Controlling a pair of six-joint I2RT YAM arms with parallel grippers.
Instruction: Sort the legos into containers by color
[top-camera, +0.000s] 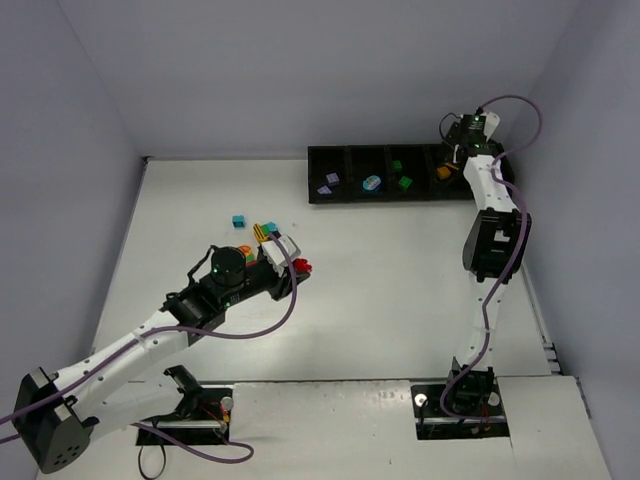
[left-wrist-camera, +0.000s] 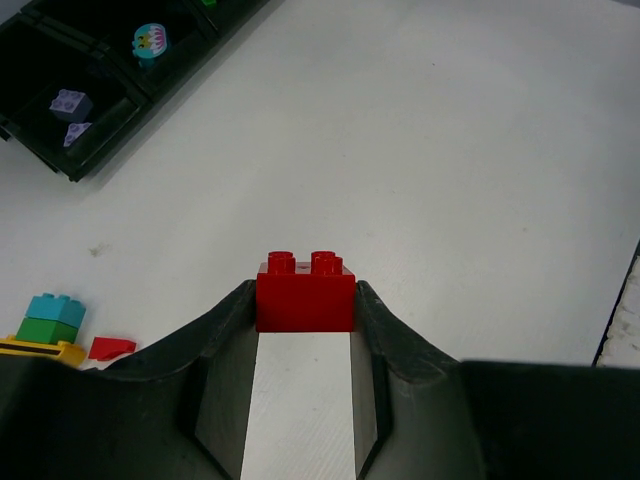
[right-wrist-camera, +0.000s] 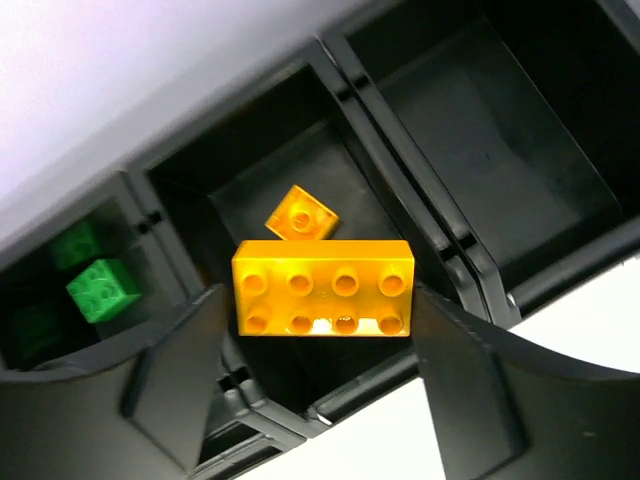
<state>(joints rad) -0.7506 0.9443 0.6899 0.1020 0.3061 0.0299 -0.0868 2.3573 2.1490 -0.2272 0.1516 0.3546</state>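
**Both grippers hold a brick: red on the L, orange on the R**

We see the left gripper clamped on a red brick, one finger on each side, studs up. In the top view it sits a little toward 9 o'clock of the middle of the table. We can tell the brick is clear of the surface.

Near it, at abt 10 o'clock, lie the loose bricks. In the L wrist view they show at 8 o'clock: a stacked teal brick on a green base brick, w/ a yellow brick and a flat red bit just beside them. A lone teal brick lies apart from that group, further toward 10 o'clock.

The tray runs along the far edge at 12 to 1 o'clock. From its L end, bin by bin, we see:
- two lilac pieces
- a rounded teal piece
- two green bricks
- the orange bin

The right gripper hangs over that orange bin, at 1 o'clock in the top view. It grasps an orange brick w/ eight studs, held end to end betw. the fingers — both appear to touch it. Below it, at 12 o'clock in the R wrist view, a small orange piece lies on the bin floor. The green bricks show at 9 o'clock there, in the next bin over.
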